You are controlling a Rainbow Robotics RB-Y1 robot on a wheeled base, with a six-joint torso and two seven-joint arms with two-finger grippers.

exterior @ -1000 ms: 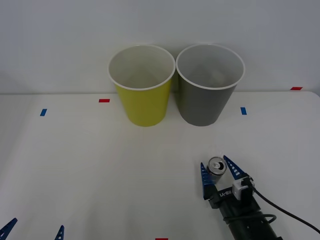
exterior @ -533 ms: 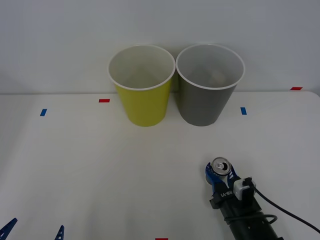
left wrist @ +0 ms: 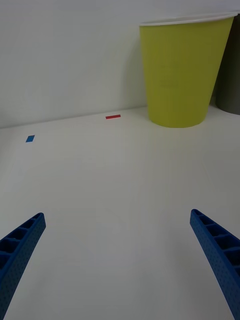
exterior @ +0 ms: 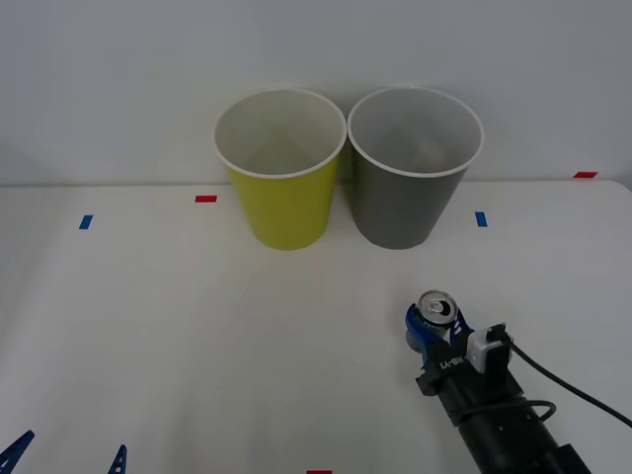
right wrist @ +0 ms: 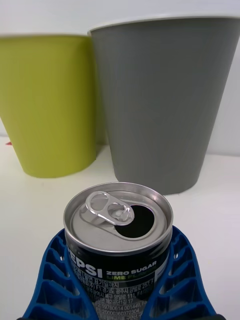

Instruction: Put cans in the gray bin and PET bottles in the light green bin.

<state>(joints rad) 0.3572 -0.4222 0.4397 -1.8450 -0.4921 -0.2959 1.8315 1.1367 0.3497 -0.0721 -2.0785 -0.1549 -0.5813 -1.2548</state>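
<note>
Upright in the near right part of the white counter [exterior: 197, 326], the Pepsi Zero Sugar can [exterior: 433, 314] sat clamped between the blue ribbed fingers [right wrist: 47, 280] of the right end effector [exterior: 431, 334], which pressed against both of its sides. Its pull-tab top was open and faced up. Beyond it, at the far edge of the counter against the white wall, stood the gray bin [exterior: 410, 173] and, to that bin's left and just beside it, the light green bin [exterior: 281, 173]; both were upright and well apart from the can. The left end effector [exterior: 67, 455] hung at the near left corner with its two fingers spread wide and nothing between them. Small red and blue tape marks [exterior: 205, 198] dotted the counter.
</note>
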